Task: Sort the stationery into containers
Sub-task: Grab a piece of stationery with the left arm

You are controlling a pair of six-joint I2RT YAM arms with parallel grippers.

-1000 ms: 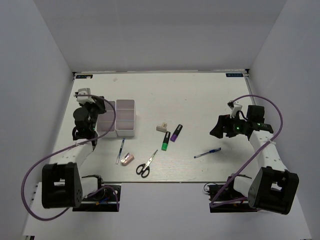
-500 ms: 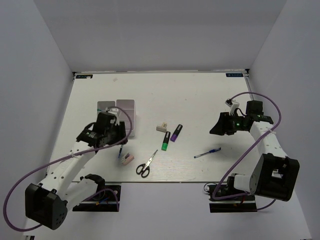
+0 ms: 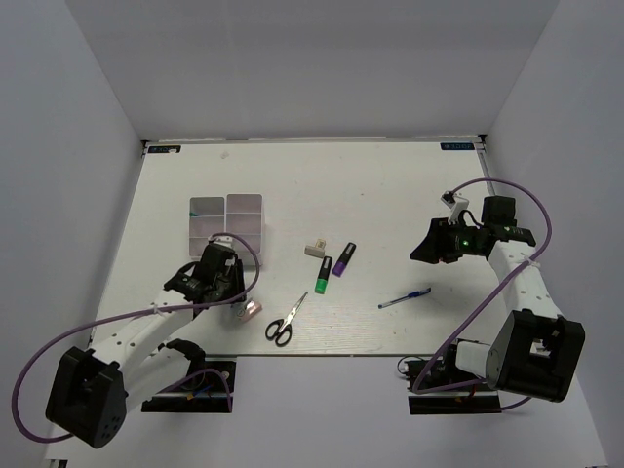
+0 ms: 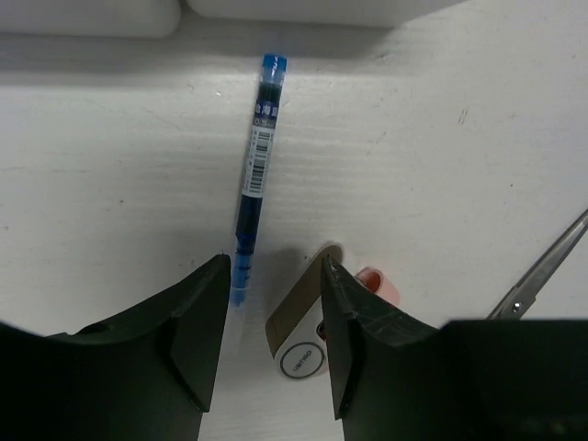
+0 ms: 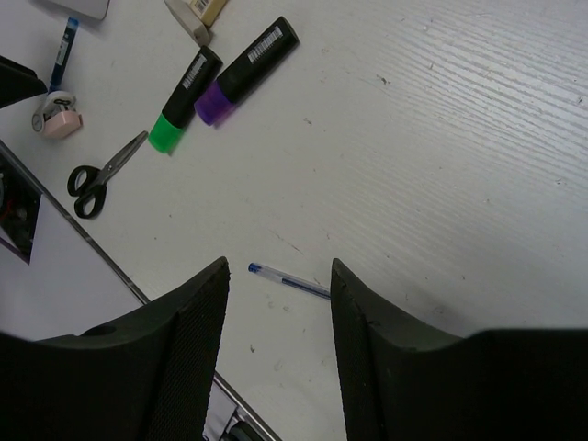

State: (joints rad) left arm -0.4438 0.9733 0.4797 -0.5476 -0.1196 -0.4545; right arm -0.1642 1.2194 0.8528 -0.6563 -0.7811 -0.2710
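White table [image 3: 390, 185] in a plain boxed-in bay.
Its surface showed faint wood grain and small scuffs; blank pale walls [image 3: 312, 68] stood on three sides, with a blue label [image 3: 456, 146] at the far right corner.

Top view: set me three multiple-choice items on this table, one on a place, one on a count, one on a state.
1. Where do the scissors lie?
A. In the tray
B. Against the back wall
C. On the table, on the near side of the green highlighter

2. How many highlighters are out?
A. One
B. Two
C. Four

3. How is the right hand?
A. Open, holding nothing
B. Shut on a pen
C. Shut on the scissors

Key:
1 C: they lie flat on the table, closer to its near edge than the green highlighter.
2 B: the green one and a purple highlighter lie side by side.
3 A: its fingers stand apart above the table with nothing clamped.
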